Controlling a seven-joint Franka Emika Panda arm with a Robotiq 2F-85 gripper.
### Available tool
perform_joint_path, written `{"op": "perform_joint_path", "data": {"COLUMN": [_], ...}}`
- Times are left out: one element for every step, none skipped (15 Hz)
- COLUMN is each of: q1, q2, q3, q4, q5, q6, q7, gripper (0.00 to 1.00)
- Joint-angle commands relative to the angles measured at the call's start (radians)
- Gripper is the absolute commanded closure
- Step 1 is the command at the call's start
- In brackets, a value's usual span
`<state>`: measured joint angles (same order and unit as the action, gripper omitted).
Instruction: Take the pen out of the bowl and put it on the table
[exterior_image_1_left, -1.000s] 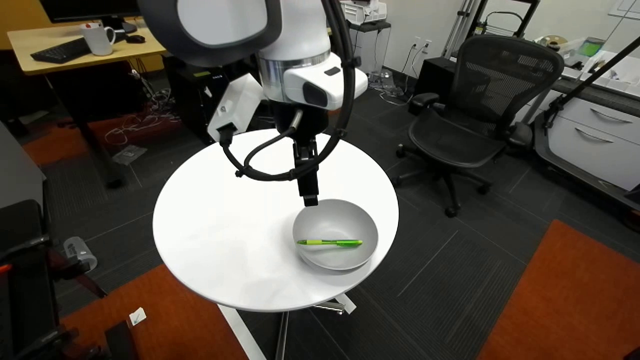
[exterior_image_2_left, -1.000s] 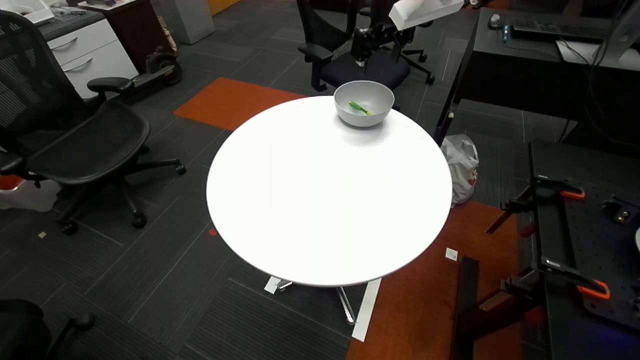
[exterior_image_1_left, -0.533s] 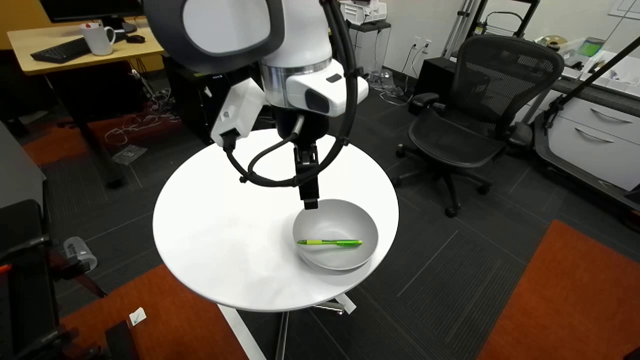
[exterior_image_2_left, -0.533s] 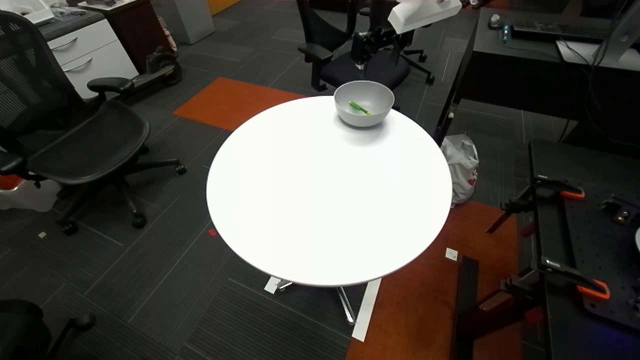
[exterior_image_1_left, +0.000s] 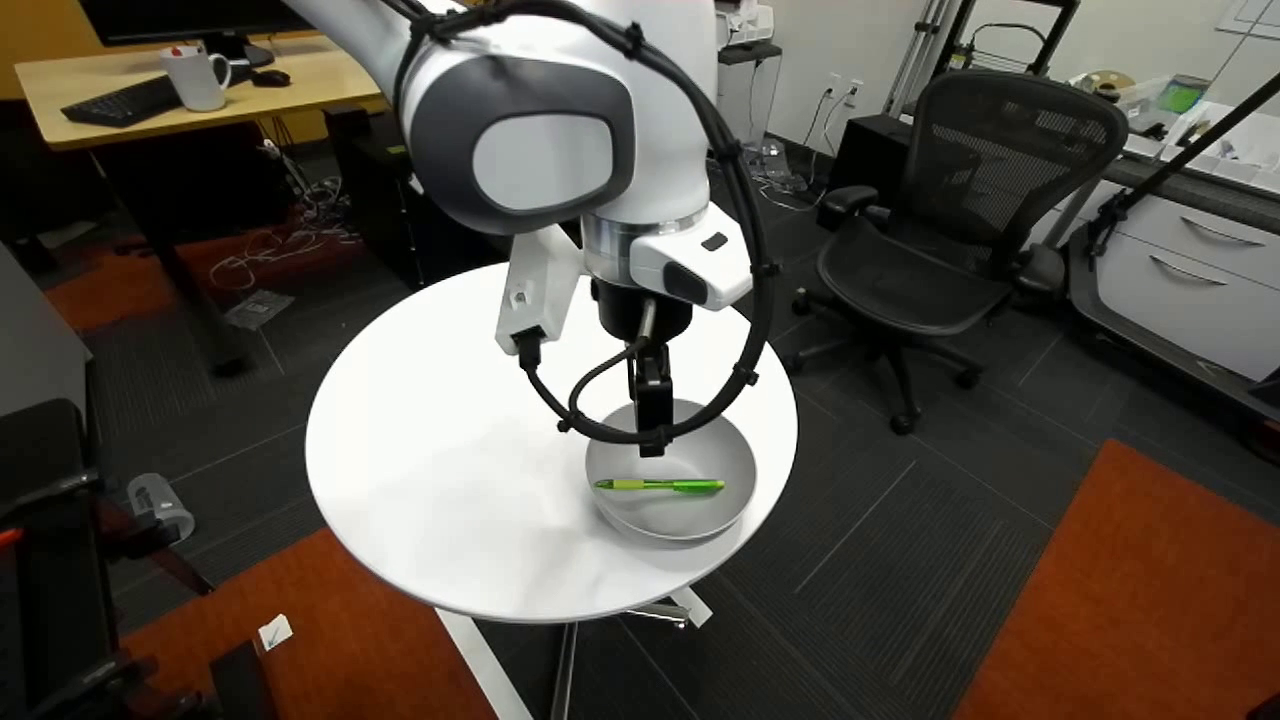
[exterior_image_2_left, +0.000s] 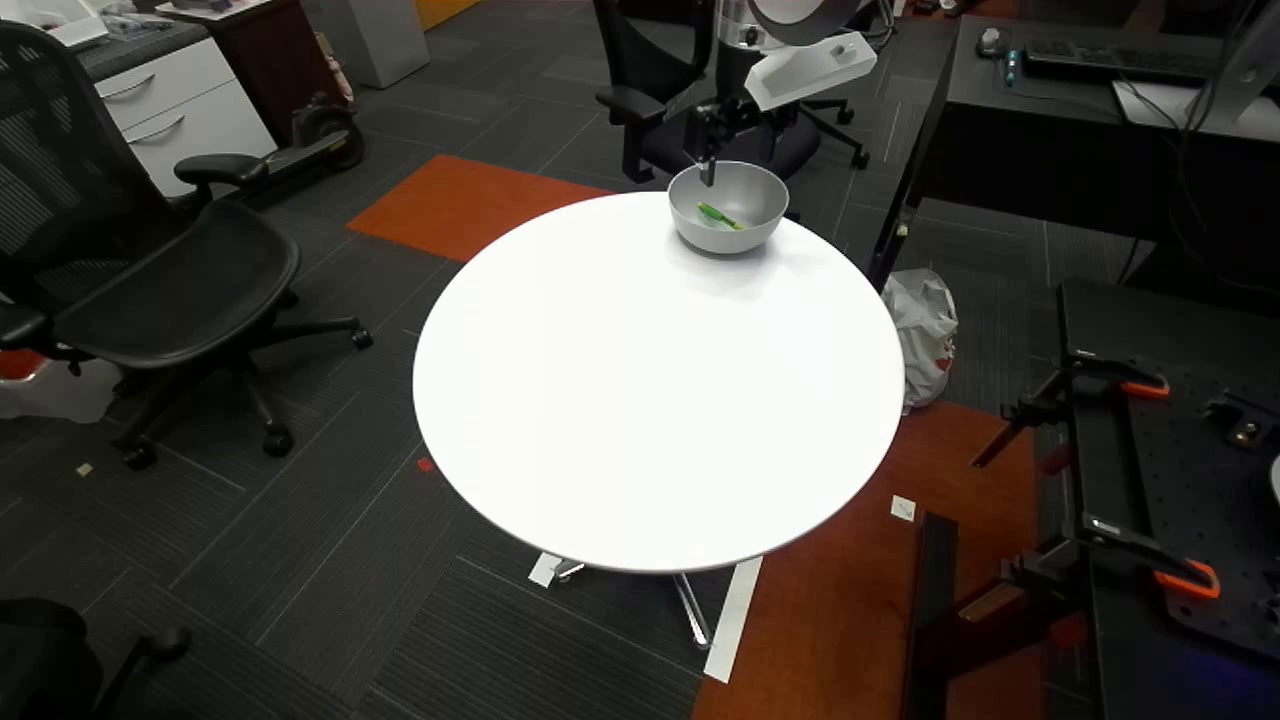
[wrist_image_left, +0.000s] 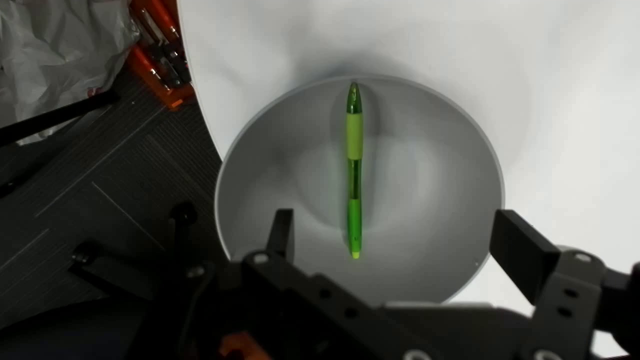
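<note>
Green pen (wrist_image_left: 354, 172), one, lying in one bowl (wrist_image_left: 440, 200); bowl sits on one round table (exterior_image_1_left: 440, 450). One gripper (wrist_image_left: 392, 222) over the bowl, two fingers (wrist_image_left: 522, 252) wide apart; wrist view shows the pen's rear end in the gap between them. They're still above the bowl's rim. Well apart from the bowl: one mug (exterior_image_1_left: 195, 85), one bag (exterior_image_2_left: 922, 335). Pen slim, straight: pointed see-through tip, yellow-green grip, darker see-through middle, bright green rear, lime end. Tip end close to the bowl's rim in the wrist view. Versus half a second ago, gripper lower and further in over the bowl; pen and bowl same spot.
</note>
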<state>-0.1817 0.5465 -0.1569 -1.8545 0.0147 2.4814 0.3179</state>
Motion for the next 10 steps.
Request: {"op": "perform_joint_path", "data": {"q1": [-0.015, -0.020, -0.025, -0.032, -0.037, -0.043, -0.045, -0.047, -0.049, -0.050], "q2": [0.071, 0.086, 0.103, 0.119, 0.134, 0.149, 0.162, 0.175, 0.186, 0.198], "q3": [-0.011, -0.011, -0.011, -0.008, -0.006, -0.003, -0.003, -0.003, -0.002, -0.001], "q4": [0.098, 0.115, 0.134, 0.151, 0.167, 0.183, 0.195, 0.208, 0.219, 0.231], "q5": [0.037, 0.041, 0.045, 0.050, 0.055, 0.061, 0.063, 0.067, 0.070, 0.074], "q6": [-0.030, -0.032, -0.040, -0.045, -0.051, -0.060, -0.066, -0.073, -0.079, -0.085], "q7": [-0.033, -0.035, -0.038, -0.043, -0.045, -0.049, -0.050, -0.054, -0.061, -0.062], "gripper": [0.00, 0.00, 0.00, 0.00, 0.00, 0.00, 0.00, 0.00, 0.00, 0.00]}}
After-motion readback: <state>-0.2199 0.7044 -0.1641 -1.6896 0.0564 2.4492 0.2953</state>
